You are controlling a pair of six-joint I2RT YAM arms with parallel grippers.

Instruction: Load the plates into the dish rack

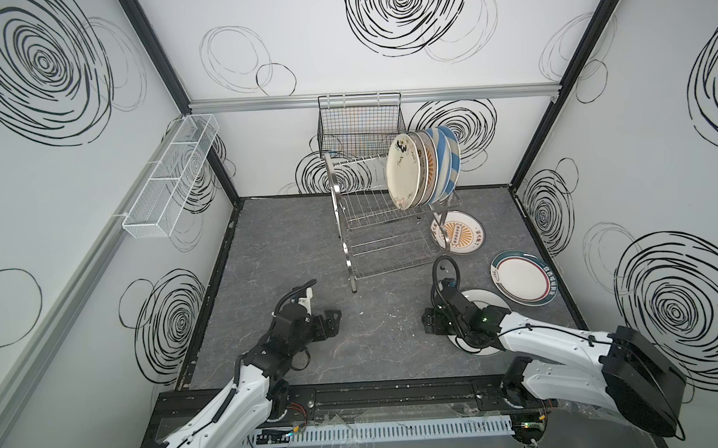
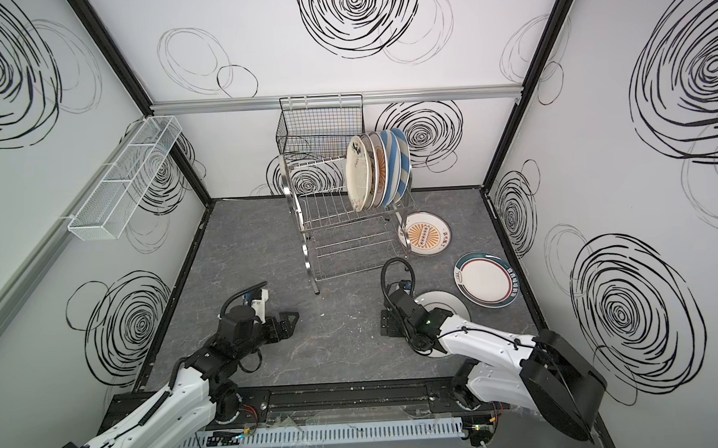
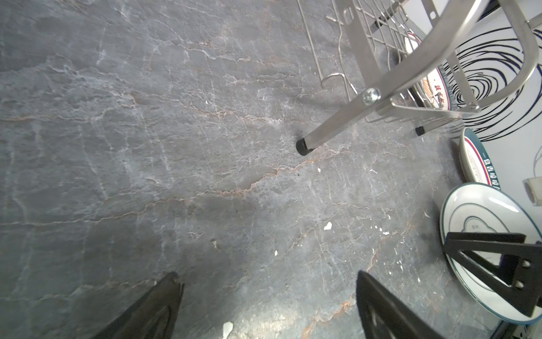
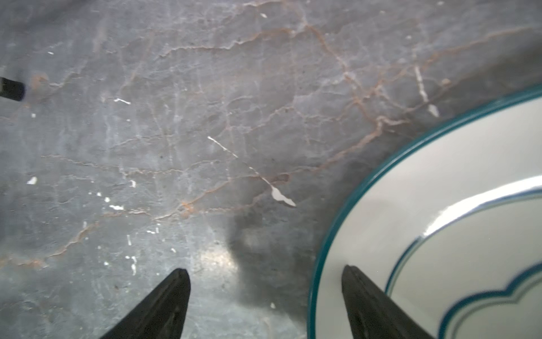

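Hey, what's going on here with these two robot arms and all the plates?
Two robot arms are filling the dish rack. A row of plates already stands on edge in its top tier. Three more lie flat on the table: a sunburst plate beside the rack, a green-banded plate and a teal-rimmed plate. The right pincer is open and straddles the teal-rimmed plate's edge, gripping nothing yet. The left pincer is open over bare table, holding nothing.
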